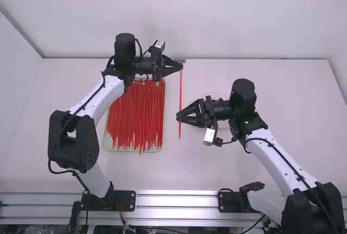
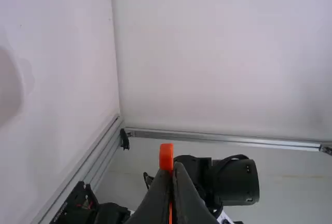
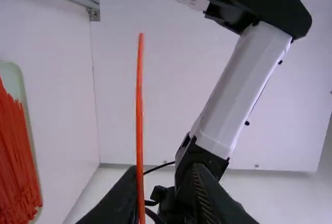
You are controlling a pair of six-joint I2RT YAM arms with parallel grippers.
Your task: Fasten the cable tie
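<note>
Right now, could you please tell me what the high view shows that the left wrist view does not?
The high view adds the tray of spare red ties, the full length of the held cable tie, and the open right claw at its lower part. The left wrist view adds the tie's square head poking past the fingertips, and a metal rail at a wall's foot. Both share the left claw shut on that tie.

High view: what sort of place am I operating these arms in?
Probably a lab robot test cell: a white table boxed in by plain white walls, an aluminium rail along its front, and a stock of red cable ties.
</note>
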